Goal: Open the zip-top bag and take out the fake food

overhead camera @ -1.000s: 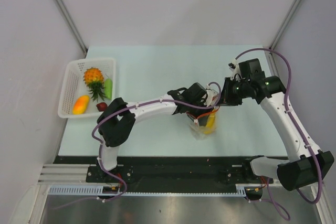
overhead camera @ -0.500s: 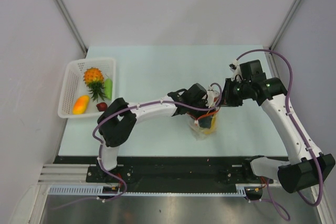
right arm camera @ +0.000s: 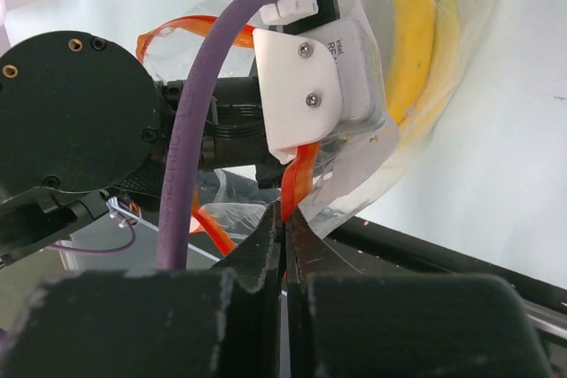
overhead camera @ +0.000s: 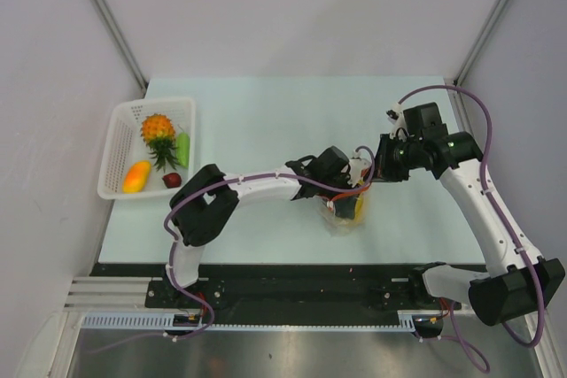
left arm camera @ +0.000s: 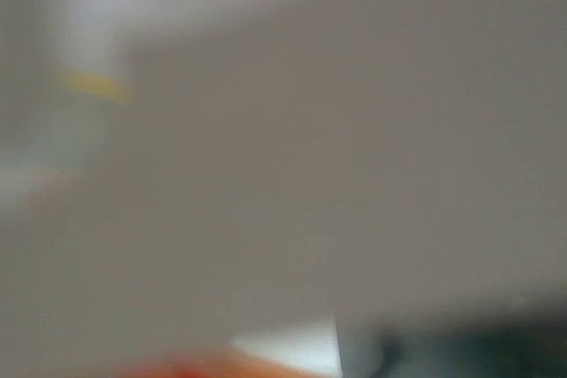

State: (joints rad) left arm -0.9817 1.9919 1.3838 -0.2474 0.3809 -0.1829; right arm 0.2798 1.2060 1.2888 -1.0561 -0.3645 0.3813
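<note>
Right fingers [right arm camera: 262,250] shut, left wrist [overhead camera: 330,165] seemingly dipped.

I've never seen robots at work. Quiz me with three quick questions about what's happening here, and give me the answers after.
1. True or false: the pineapple lies in the white basket.
2. What is the right end effector pinching? A: the zip strip of the zip-top bag. B: a green piece. C: the pineapple's crown.
3. Name the yellow fake food that is inside the bag.

Key: 1 true; 2 A; 3 banana.
</note>
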